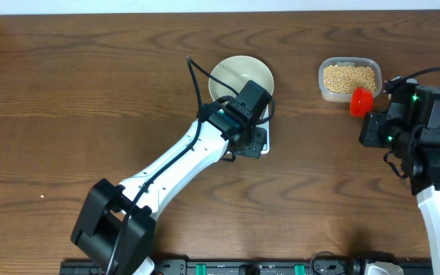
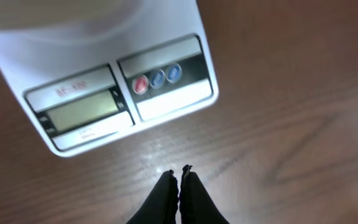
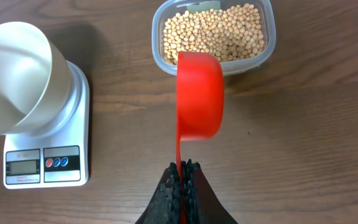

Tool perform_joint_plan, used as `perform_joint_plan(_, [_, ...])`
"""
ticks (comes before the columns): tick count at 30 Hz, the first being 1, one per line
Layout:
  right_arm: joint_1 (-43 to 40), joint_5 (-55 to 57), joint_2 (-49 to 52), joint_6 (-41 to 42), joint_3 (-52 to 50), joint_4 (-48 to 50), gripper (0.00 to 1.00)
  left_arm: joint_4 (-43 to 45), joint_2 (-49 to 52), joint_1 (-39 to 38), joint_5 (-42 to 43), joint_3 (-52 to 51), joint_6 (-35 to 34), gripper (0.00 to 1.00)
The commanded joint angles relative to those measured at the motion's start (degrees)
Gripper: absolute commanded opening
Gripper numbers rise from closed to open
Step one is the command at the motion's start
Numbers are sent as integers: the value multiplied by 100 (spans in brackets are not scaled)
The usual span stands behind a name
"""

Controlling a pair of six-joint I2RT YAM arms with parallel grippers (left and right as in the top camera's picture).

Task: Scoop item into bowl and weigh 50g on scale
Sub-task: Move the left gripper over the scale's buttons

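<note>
My right pincer [image 3: 183,178] grips the red scoop [image 3: 199,93], beans [image 3: 216,31] just ahead. My left pincer [image 2: 179,185] is clenched empty, the scale [image 2: 173,102] ahead of it.

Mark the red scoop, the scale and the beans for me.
red scoop [image 3: 199,93]: right wrist view, middle of its cup.
scale [image 2: 82,112]: left wrist view, on its grey display.
beans [image 3: 216,34]: right wrist view, middle of the pile.
</note>
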Motion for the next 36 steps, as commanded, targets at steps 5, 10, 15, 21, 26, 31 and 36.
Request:
perform_joint_plan(5, [-33,0,7,28,94,-11,1,313,42,-9,-566,-7,-140,7])
perform_joint_plan(10, [-33,0,7,26,94,-9,1,483,42,-9,-586,-219,-142,7])
perform_joint_plan(15, [-33,0,7,28,94,-11,1,767,42,-9,-586,-599,-229,8])
perform_joint_plan(21, [-33,0,7,26,94,-11,1,1056,42,-9,-588,-802,-286,7])
perform_joint_plan(26, [-33,0,7,26,94,-11,1,1156,42,-9,-612,-802,-289,8])
perform_joint_plan(31, [-33,2,7,24,94,-11,1,1165,42,-107,-887,-802,-350,7])
perform_joint_plan(36, [-33,2,7,24,94,-9,1,1252,42,-385,-1056,-802,-350,8])
